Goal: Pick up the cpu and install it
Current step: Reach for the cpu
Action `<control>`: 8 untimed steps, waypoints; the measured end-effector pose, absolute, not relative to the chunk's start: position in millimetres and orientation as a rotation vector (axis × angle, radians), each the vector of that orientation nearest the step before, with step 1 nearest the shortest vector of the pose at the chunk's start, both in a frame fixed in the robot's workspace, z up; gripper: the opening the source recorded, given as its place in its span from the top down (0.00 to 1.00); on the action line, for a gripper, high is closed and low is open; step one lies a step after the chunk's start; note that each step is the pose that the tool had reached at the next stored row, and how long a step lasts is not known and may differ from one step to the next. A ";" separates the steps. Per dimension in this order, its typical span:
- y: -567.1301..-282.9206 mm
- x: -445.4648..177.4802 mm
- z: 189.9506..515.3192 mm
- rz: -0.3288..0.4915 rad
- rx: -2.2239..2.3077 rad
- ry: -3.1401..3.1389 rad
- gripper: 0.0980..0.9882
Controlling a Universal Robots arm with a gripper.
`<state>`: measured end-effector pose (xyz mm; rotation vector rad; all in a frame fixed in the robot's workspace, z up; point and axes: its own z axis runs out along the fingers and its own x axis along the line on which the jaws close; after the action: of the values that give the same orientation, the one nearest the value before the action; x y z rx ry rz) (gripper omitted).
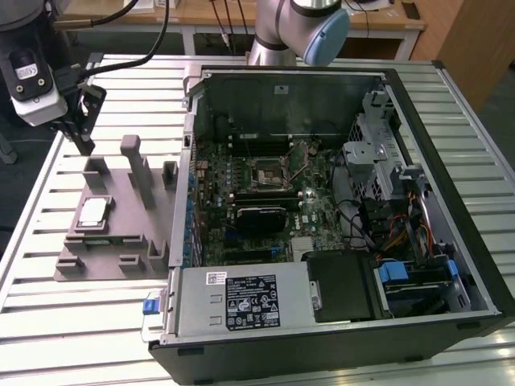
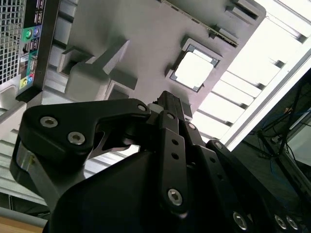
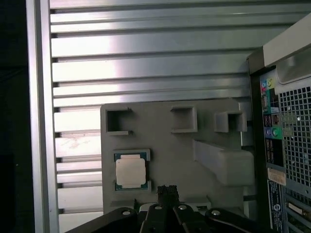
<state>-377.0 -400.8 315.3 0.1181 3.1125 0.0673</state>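
The cpu [image 1: 92, 213] is a small silvery square chip lying flat in a recess of the grey holder plate [image 1: 121, 241], at the exterior view's left. It also appears in the second wrist view as the cpu [image 2: 193, 70] and in the first wrist view as the cpu [image 3: 130, 171]. My gripper [image 1: 84, 145] hangs above the far end of the plate, clear of the chip, with its dark fingers [image 3: 167, 192] closed together and holding nothing. The black socket frame [image 1: 265, 173] sits on the motherboard inside the open computer case.
The open computer case [image 1: 451, 161] lies on its side on a slatted metal table [image 1: 48, 322]. Grey upright posts [image 1: 133, 165] rise from the holder plate close to my gripper. A black card [image 1: 261, 217] and the power supply [image 1: 249, 301] sit inside the case.
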 end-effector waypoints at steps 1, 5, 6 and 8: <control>-400.9 -378.3 314.1 0.067 0.118 3.112 0.99; -401.2 -383.2 309.9 0.067 0.118 3.112 0.99; -401.4 -384.4 308.9 0.067 0.118 3.112 0.99; -401.7 -387.1 306.8 0.067 0.118 3.112 0.99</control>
<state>-387.1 -401.7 306.8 0.1180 3.1125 0.0672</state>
